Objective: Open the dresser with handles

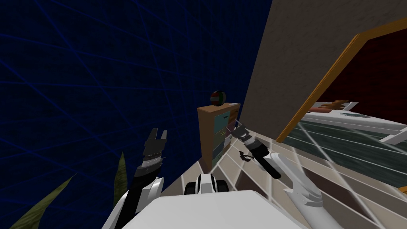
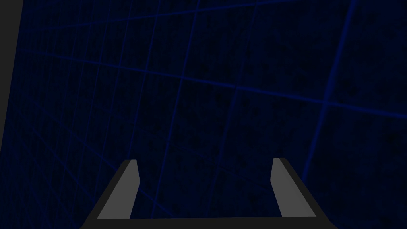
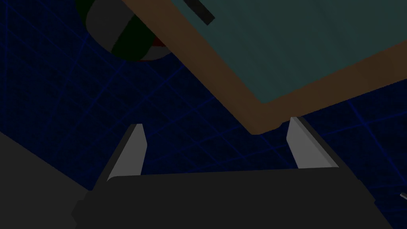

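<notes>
The dresser (image 1: 206, 135) is a tall brown cabinet with coloured drawer fronts (image 1: 222, 119) that carry small dark handles. It stands against the dark blue gridded wall. My right gripper (image 1: 236, 128) is open, right in front of the drawers about halfway up. In the right wrist view the dresser's brown frame (image 3: 222, 87) and a teal drawer front (image 3: 310, 43) with a dark handle (image 3: 198, 10) lie just beyond the open right gripper (image 3: 216, 147); one fingertip (image 3: 296, 131) stands at the frame's corner. My left gripper (image 1: 158, 134) is raised before the blue wall, open and empty (image 2: 204, 187).
A striped ball (image 1: 218, 98) rests on the dresser's top. A beige wall (image 1: 302, 47) with an orange-brown frame (image 1: 318, 87) runs to the right, with a white bed (image 1: 349, 119) beyond. Green plant leaves (image 1: 119, 175) rise at the lower left. The floor (image 1: 246, 167) is tiled.
</notes>
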{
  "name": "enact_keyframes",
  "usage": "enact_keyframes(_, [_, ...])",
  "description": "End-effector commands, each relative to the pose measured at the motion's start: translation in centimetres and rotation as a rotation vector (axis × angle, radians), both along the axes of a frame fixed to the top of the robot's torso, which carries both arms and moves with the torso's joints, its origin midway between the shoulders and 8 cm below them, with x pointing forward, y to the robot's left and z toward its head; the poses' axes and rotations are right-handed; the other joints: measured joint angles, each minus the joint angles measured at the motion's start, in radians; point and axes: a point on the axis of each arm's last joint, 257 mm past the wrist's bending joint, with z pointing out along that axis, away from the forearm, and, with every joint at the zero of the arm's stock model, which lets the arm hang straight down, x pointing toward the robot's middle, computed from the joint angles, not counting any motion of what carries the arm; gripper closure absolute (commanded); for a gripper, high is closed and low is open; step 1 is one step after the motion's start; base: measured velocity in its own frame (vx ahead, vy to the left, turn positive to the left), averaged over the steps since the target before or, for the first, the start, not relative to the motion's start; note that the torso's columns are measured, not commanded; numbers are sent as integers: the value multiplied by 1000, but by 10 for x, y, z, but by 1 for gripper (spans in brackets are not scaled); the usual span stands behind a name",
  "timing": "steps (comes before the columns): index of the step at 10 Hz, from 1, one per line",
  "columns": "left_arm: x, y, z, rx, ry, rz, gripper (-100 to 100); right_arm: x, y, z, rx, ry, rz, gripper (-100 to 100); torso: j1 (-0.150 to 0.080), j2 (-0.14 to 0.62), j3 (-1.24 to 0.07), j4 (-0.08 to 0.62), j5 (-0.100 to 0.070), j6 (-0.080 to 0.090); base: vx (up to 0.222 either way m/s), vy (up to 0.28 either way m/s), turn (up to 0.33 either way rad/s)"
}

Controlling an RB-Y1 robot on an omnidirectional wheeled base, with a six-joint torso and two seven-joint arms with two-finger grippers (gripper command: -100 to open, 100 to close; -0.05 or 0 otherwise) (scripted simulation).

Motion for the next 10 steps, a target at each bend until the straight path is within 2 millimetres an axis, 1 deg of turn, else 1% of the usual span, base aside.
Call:
enact_keyframes(1, [0, 0, 0, 0, 0, 0, 0, 12, -9, -7, -182, -30, -68, -100, 1, -1, -1, 0, 0, 0, 60, 44, 9])
enact_keyframes(2, [0, 0, 0, 0, 0, 0, 0, 16, -13, -9, -250, -42, -92, -100, 1, -1, -1, 0, 0, 0, 51, 35, 6])
enact_keyframes(3, [0, 0, 0, 0, 0, 0, 0, 16, -12, -10, -257, -42, -94, -100, 0, -1, -1, 0, 0, 0, 32, 21, 4])
enact_keyframes(5, [0, 0, 0, 0, 0, 0, 0, 23, -20, -13, -383, -65, -138, -100, -1, 1, 0, 0, 0, 0, 33, 25, 8])
enact_keyframes(10, [0, -1, -1, -5, 1, -1, 0, 36, -36, -16, -620, -112, -218, -100, 7, -6, -3, -2, 2, 1, 38, 20, 8])
